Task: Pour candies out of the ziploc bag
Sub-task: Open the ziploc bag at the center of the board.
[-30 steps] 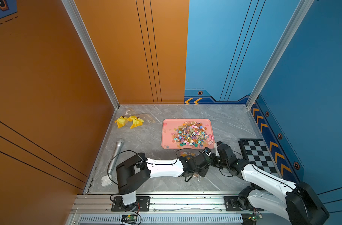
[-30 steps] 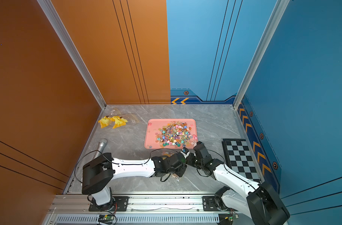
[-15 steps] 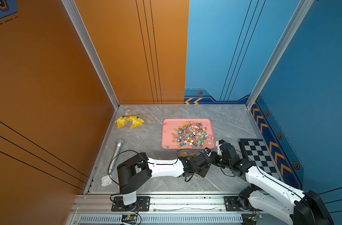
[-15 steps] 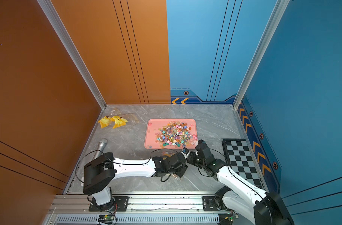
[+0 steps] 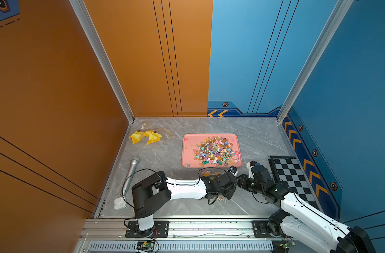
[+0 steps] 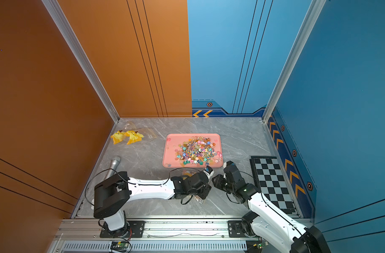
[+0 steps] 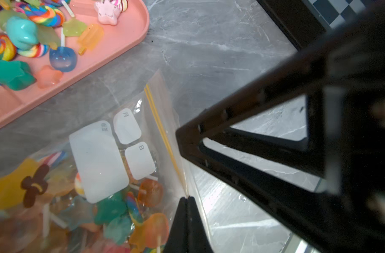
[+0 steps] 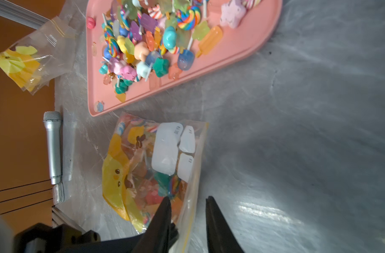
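The clear ziploc bag [image 8: 165, 151], printed with a yellow cartoon face and holding several candies [image 7: 112, 210], rests on the grey table just in front of the pink tray [image 5: 187, 153], its zip edge held up. A heap of loose candies [image 5: 215, 151] fills the tray. My left gripper [image 7: 188, 198] is shut on the bag's yellow zip edge. My right gripper [image 8: 188, 202] is open, with that same edge lying between its fingers [image 7: 253, 98]. In both top views the two wrists meet over the bag [image 5: 209, 174] and hide most of it.
A silver microphone [image 5: 132, 170] and a white plug [image 5: 119, 203] lie at the left edge. Empty yellow-printed bags [image 5: 145, 137] sit at the back left. A checkerboard [image 5: 292, 175] lies at the right. Walls enclose three sides.
My right gripper has opened and its arm has drawn slightly right, away from the left wrist. The left gripper has closed fully on the bag's edge.
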